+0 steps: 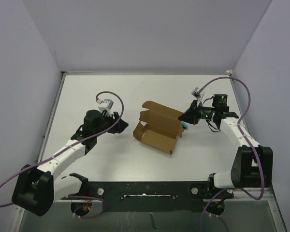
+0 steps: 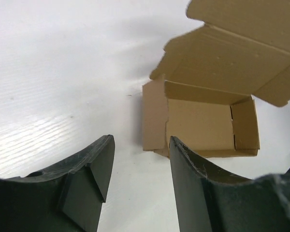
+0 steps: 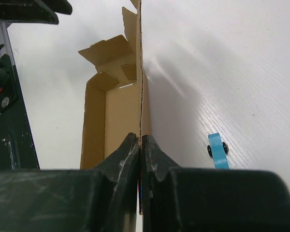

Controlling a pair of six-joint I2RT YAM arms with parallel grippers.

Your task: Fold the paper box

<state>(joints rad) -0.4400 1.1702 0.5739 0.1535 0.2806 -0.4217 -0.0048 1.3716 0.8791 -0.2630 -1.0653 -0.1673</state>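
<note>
The paper box [image 1: 157, 128] is a brown cardboard piece, half formed, open-topped with its lid flap raised, in the middle of the table. My right gripper [image 1: 187, 116] is shut on the edge of the box's lid flap [image 3: 139, 87]; the card's thin edge runs between the jaws [image 3: 140, 140]. My left gripper [image 1: 117, 117] is open and empty, a short way left of the box. In the left wrist view the box [image 2: 208, 121] lies just beyond my fingertips [image 2: 141, 145], tray walls standing, lid tilted back.
A small blue toy-like object [image 3: 218, 151] with black wheels lies on the table right of the box, close to my right gripper; it also shows in the top view [image 1: 184, 127]. White walls enclose the table at the back and sides.
</note>
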